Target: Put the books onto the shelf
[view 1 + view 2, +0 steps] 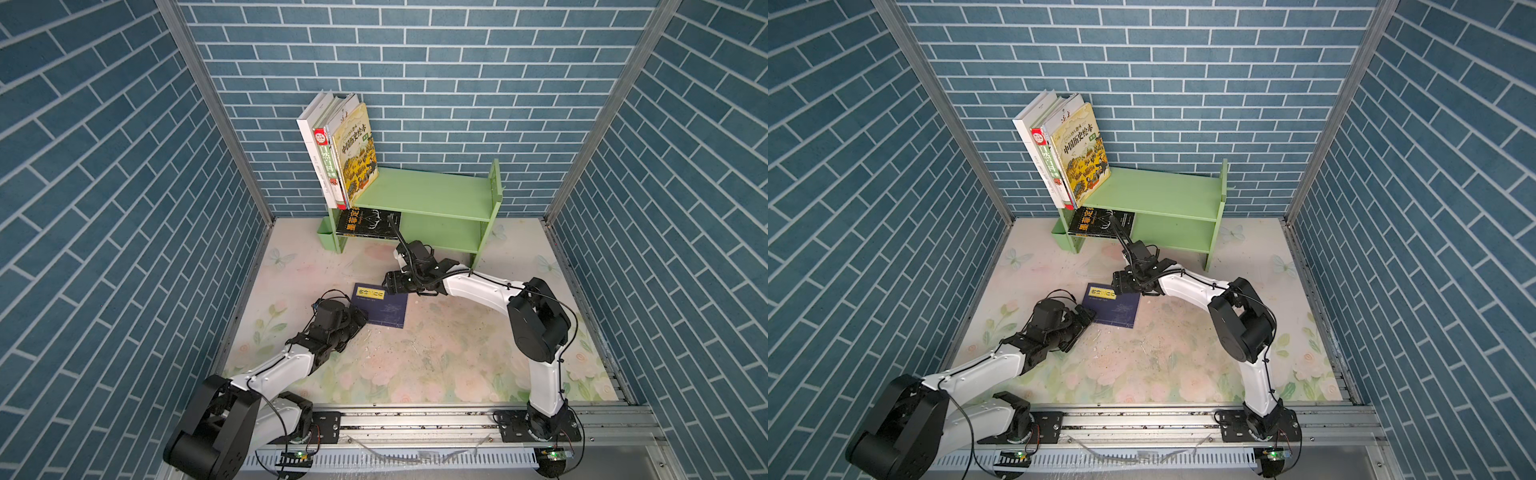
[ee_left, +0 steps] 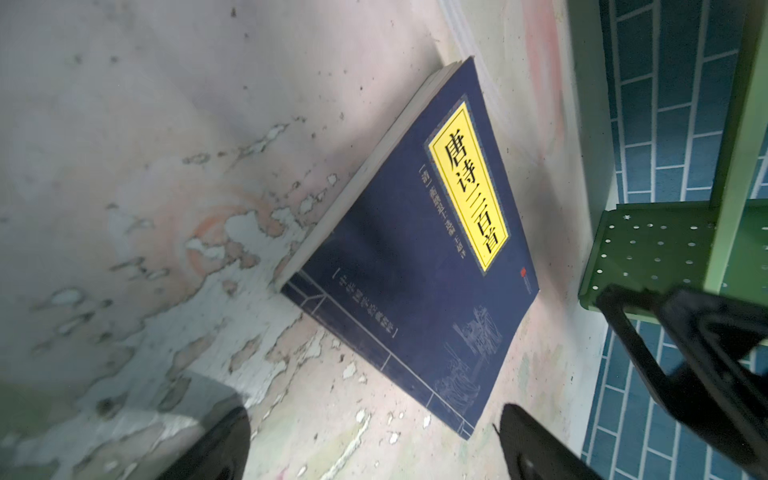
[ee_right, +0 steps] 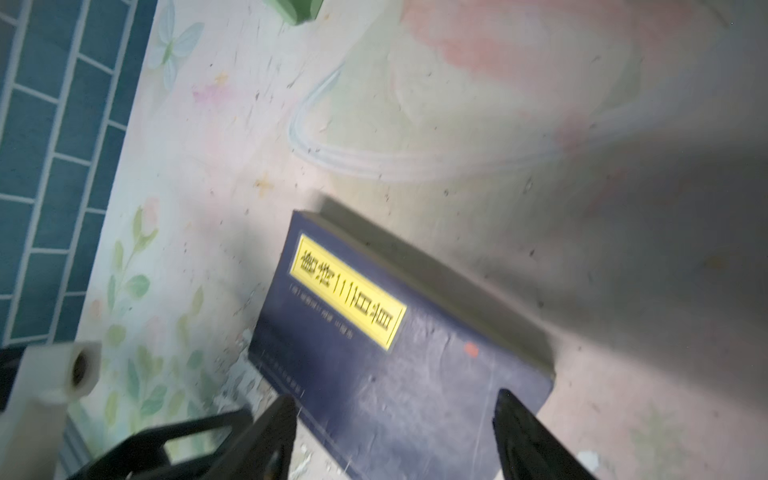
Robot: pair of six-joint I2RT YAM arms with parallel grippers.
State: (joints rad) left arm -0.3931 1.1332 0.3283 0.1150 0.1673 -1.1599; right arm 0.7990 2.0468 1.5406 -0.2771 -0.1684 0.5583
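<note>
A navy book (image 1: 384, 309) (image 1: 1116, 311) with a yellow title label lies flat on the floral table mat, in view of both wrist cameras (image 2: 415, 270) (image 3: 395, 365). My left gripper (image 1: 358, 319) (image 2: 374, 432) is open, low beside the book's near left corner and not touching it. My right gripper (image 1: 388, 283) (image 3: 397, 409) is open above the book's far right corner, jaws apart over the cover. The light green shelf (image 1: 436, 195) (image 1: 1163, 193) holds several leaning books (image 1: 357, 153) at the left of its top tier. A black book (image 1: 368, 224) is on the lower tier.
Blue brick walls (image 1: 124, 208) close in the left, back and right. A small green box (image 1: 326, 235) hangs on the shelf's left side. A metal rail (image 1: 415, 419) runs along the front edge. The mat is worn and flaking near the navy book.
</note>
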